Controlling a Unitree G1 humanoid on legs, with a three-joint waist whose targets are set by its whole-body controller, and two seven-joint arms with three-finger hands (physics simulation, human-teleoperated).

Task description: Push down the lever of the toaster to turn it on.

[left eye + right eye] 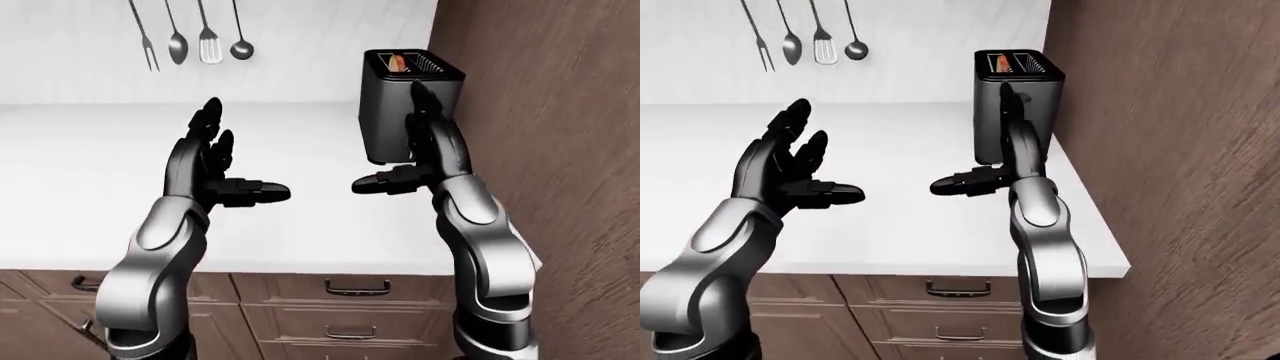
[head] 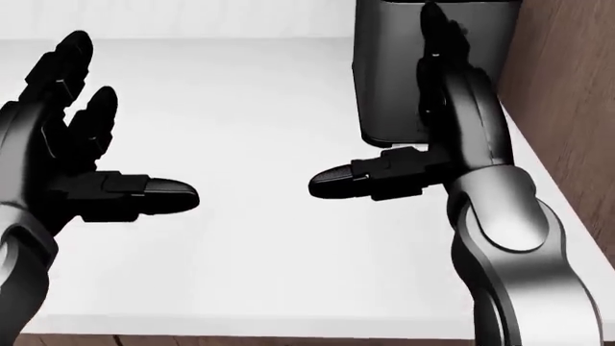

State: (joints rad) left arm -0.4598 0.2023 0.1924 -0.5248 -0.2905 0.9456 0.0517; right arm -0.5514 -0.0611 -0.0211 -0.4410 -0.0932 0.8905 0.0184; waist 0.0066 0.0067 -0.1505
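A dark grey toaster (image 1: 385, 112) stands on the white counter (image 1: 80, 187) at the right, against a brown wall panel. A slice of bread (image 1: 397, 61) sits in one top slot. My right hand (image 1: 410, 150) is open still well short of the toaster, nearer to me, fingers (image 1: 418, 97) pointing up and thumb (image 1: 375, 182) sticking out to the left. The hand does not touch the toaster. My left hand (image 1: 225, 161) is open and empty above the counter, well to the left of the toaster.
Several utensils (image 1: 190, 37) hang on the white wall at the top left. The brown wall panel (image 1: 540, 112) rises just right of the toaster. Wooden drawers with handles (image 1: 355, 286) lie below the counter's near edge.
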